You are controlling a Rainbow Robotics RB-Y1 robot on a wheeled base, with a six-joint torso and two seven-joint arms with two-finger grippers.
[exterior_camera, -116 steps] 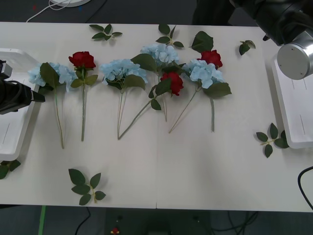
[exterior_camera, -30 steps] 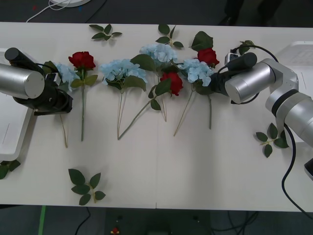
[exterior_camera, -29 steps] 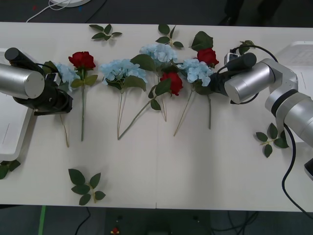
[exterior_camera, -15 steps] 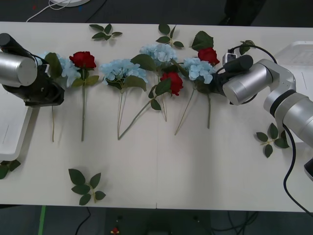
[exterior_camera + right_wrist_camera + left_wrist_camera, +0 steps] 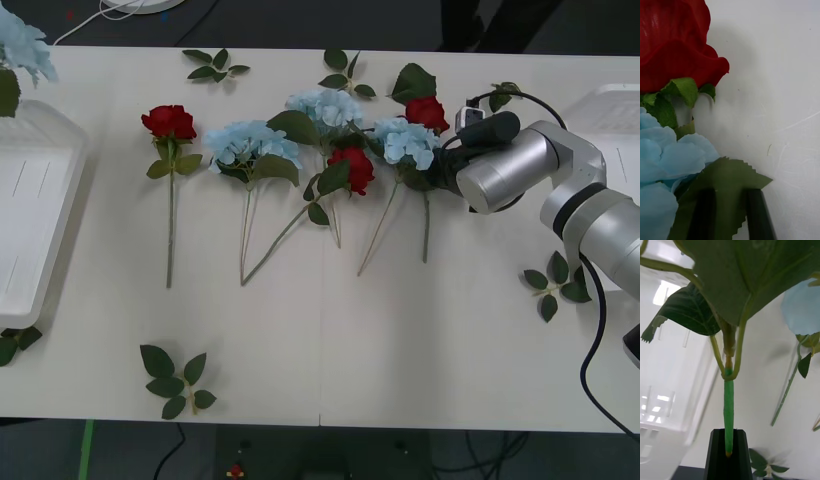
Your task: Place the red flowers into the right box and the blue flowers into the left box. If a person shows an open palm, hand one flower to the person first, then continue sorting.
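1. A white table [image 5: 330,340] seen from above, with a row of fake flowers lying across its middle, heads toward 12 o'clock and stems toward 6 o'clock.
2. At 9 o'clock sits the left box [image 5: 40,215], a shallow white tray. At 3 o'clock the right box [image 5: 615,120] is partly hidden behind the right arm.
3. The left gripper [image 5: 728,455] has its black fingers [image 5: 717,453] clamped together on the green stem [image 5: 728,405] of a blue flower. In the front view, that flower's pale head [image 5: 22,45] hangs at the far 10 o'clock corner, lifted above the left box.
4. The right gripper [image 5: 730,213] lies low on the table at about 2 o'clock, its tip among the flowers. Its two dark fingers [image 5: 758,213] stand apart, with a serrated green leaf [image 5: 728,183] between them.
5. Just beyond those fingers are a blue flower head [image 5: 405,142] and, touching it at 12 o'clock, a red rose [image 5: 427,114].
6. Still on the table: a red rose [image 5: 168,121] alone at the left of the row, a blue flower [image 5: 243,143] beside it, another blue flower [image 5: 325,105] farther back, and a red rose [image 5: 352,168] near the centre.
7. Loose green leaf sprigs [image 5: 172,380] lie scattered near the table's edges.
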